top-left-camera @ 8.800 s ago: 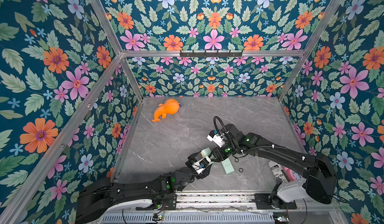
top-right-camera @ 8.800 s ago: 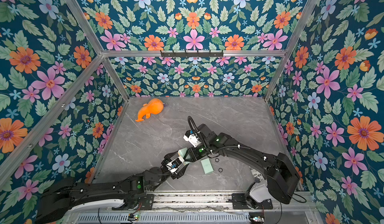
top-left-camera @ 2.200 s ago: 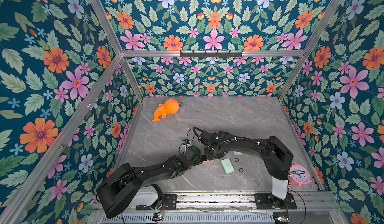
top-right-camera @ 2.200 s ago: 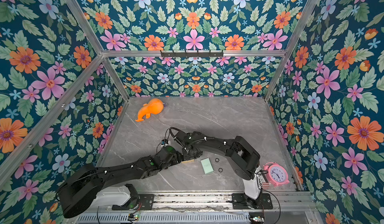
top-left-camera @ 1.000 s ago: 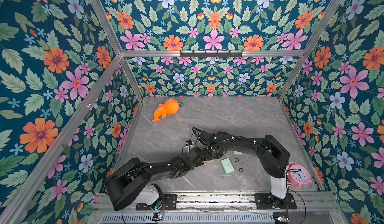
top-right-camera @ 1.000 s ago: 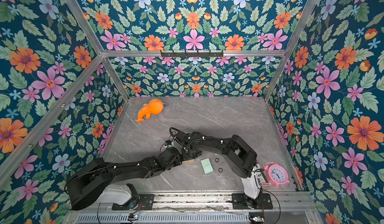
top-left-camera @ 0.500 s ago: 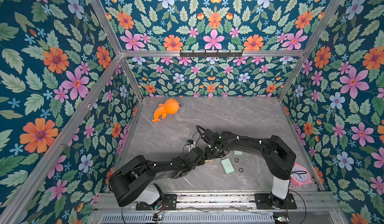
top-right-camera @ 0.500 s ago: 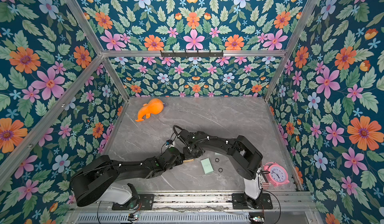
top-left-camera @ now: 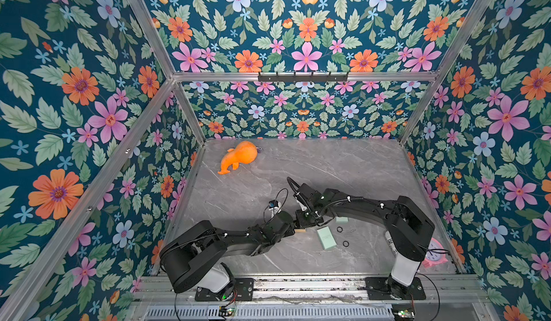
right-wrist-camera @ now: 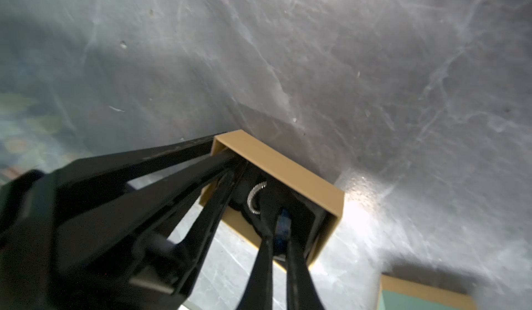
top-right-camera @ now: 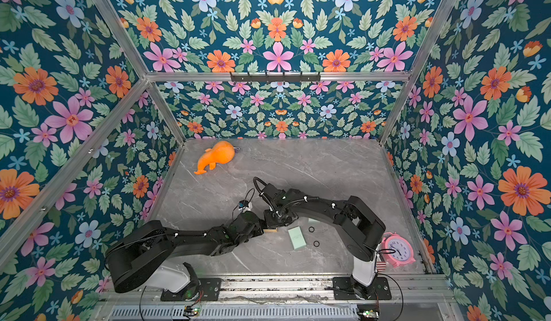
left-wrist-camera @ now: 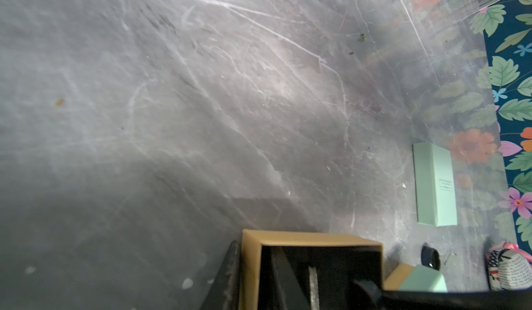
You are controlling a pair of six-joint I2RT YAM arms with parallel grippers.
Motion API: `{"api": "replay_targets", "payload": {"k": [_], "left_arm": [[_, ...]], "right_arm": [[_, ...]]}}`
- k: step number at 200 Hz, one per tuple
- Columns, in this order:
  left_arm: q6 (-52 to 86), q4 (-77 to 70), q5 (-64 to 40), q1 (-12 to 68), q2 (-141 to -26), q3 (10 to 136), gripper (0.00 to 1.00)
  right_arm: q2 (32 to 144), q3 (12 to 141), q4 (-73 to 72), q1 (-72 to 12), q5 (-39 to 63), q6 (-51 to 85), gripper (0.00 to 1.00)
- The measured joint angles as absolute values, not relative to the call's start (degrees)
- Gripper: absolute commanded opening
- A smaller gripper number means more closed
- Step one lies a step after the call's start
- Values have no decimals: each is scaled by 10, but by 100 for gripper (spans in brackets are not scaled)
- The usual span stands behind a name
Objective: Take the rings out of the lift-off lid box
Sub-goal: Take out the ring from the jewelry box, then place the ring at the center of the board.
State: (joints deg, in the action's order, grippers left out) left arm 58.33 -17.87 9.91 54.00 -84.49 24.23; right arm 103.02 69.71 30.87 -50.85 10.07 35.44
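The open tan box (top-left-camera: pixel 300 231) with a black lining stands on the grey table, mid-front in both top views. My left gripper (left-wrist-camera: pixel 253 254) is shut on its wall, one finger outside and one inside. My right gripper (right-wrist-camera: pixel 280 225) reaches down into the box (right-wrist-camera: pixel 288 164) and is shut on a dark ring (right-wrist-camera: pixel 283 220). A sparkling ring (right-wrist-camera: pixel 254 197) lies in the lining beside it. Two black rings (top-left-camera: pixel 339 229) (top-left-camera: pixel 345 243) lie on the table to the right. The mint-green lid (top-left-camera: pixel 326 238) rests flat next to them.
An orange plush toy (top-left-camera: pixel 238 155) lies at the back left. A pink alarm clock (top-right-camera: pixel 398 249) stands by the right arm's base, with a striped can-like object (left-wrist-camera: pixel 506 268) close to it. A small mint piece (top-left-camera: pixel 341 219) sits just behind the loose rings.
Both grippers have closed over the last second, the left on the box wall and the right inside the box. The left arm's elbow has swung a little inward.
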Motion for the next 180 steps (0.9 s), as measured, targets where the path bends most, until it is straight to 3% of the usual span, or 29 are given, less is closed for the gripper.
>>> {"api": "replay_targets", "payload": {"k": [125, 180], "left_arm": [[581, -165, 110, 540, -829, 236, 21], [595, -143, 123, 540, -806, 226, 23]], "right_arm": [[931, 604, 249, -414, 187, 365, 3], [980, 601, 229, -370, 223, 357, 3]]}}
